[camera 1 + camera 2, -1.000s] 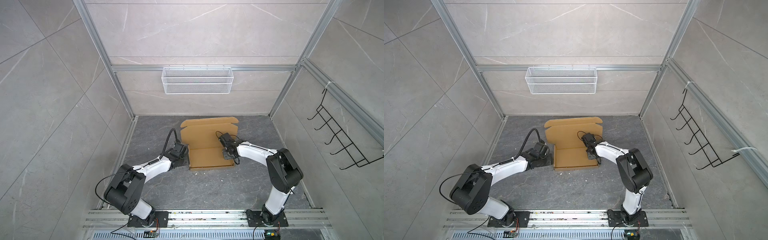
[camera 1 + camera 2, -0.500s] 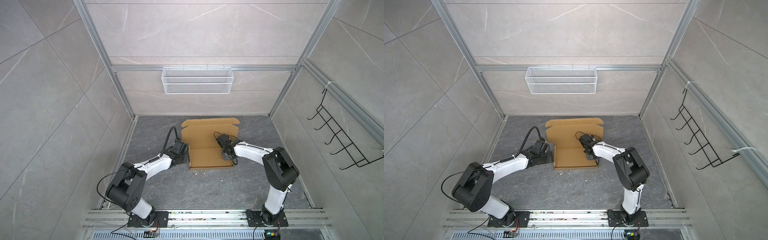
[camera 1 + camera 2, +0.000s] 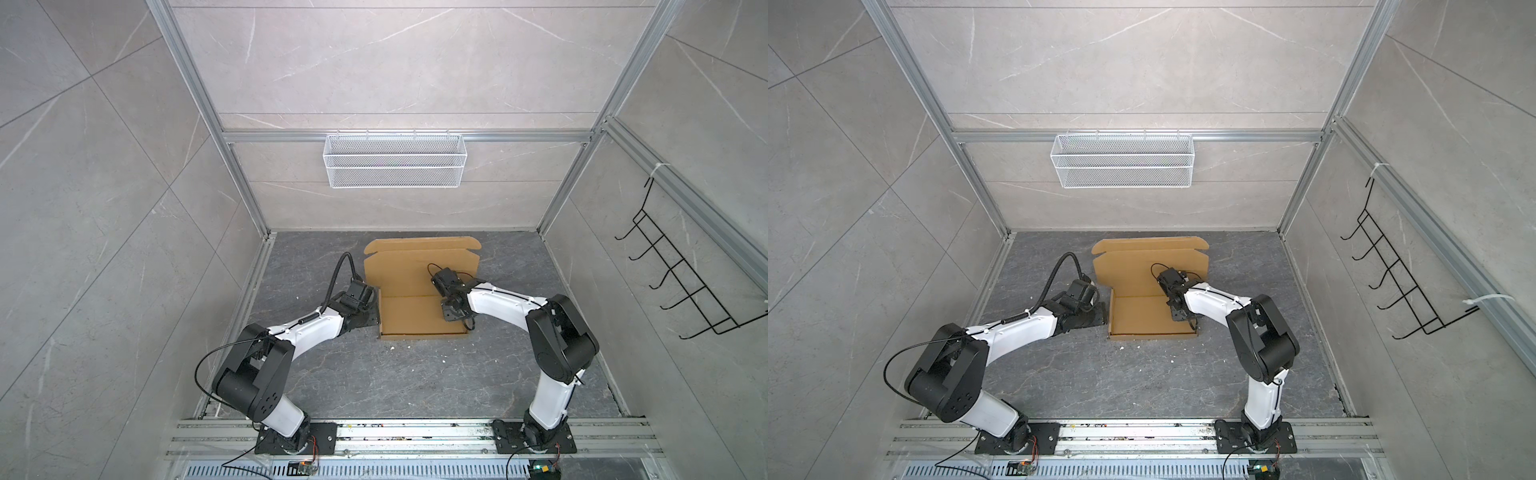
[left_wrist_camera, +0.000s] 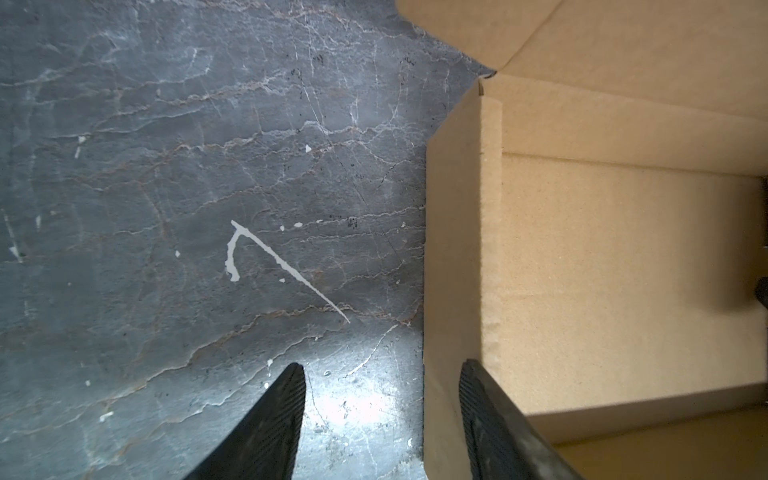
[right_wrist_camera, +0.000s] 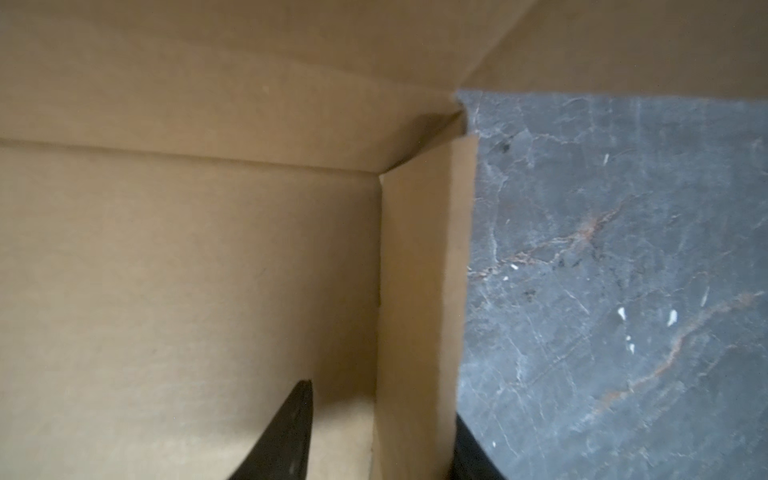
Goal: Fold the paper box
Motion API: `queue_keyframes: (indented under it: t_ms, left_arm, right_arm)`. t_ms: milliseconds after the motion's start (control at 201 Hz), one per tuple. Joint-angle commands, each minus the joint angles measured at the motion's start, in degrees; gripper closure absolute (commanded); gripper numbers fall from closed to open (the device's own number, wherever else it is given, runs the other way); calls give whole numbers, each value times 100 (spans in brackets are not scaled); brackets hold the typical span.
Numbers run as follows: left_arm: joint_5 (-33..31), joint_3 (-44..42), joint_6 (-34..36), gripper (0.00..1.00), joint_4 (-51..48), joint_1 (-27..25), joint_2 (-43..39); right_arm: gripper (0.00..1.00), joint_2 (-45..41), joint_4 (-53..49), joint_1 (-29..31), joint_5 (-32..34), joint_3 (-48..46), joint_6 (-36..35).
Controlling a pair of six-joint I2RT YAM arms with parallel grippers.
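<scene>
Now, your box (image 3: pixel 419 320) sits on the floor (image 3: pixel 374 395) near the back wall, between the two arms, with its tray flat and its lid (image 3: pixel 419 270) raised behind the tray in both top views. Your left gripper (image 4: pixel 380 370) is at the left wall (image 4: pixel 453 249). One finger (image 4: pixel 274 428) hangs over bare floor outside and the other (image 4: pixel 494 424) over the wall's top edge and inner side, so those jaws stand wide and clamp nothing. Your right gripper (image 5: pixel 382 399) straddles the right wall (image 5: pixel 419 291). One finger (image 5: pixel 286 436) is inside the tray with a clear gap to the cardboard, and the other (image 5: pixel 469 453) is just outside the wall; whether it touches, you cannot tell. Those jaws are parted too and are not pinching the wall. Against the picture from a second ago, the box has shifted slightly to the right and the lid is raised as before. The right arm's elbow (image 3: pixel 561 336) has drawn slightly toward the middle, while the left arm has barely shifted. The earlier views are too small to show how the jaws stood then. Small white specks (image 3: pixel 392 348) lie on the floor just in front of the box.
</scene>
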Motion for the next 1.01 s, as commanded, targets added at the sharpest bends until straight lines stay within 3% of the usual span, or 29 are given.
queue_keyframes:
  t_ms: [0,254,667,1005]
  left_arm:
    - [214,199,91,37,238,-23,-233]
    - [226,241,172,35,236,-28,-291]
    - [457,392,244,33,208,-27,-209]
    - [722,548,421,31,400,-34,118]
  right_arm:
    - [52,-407,-59,-29,-348,-71,150]
    - [48,-528,-59,-287,-605,-229,237]
    - [44,-544,-238,-388,-237,-224,221]
    - [57,-435,-202,-462,46,-312,120]
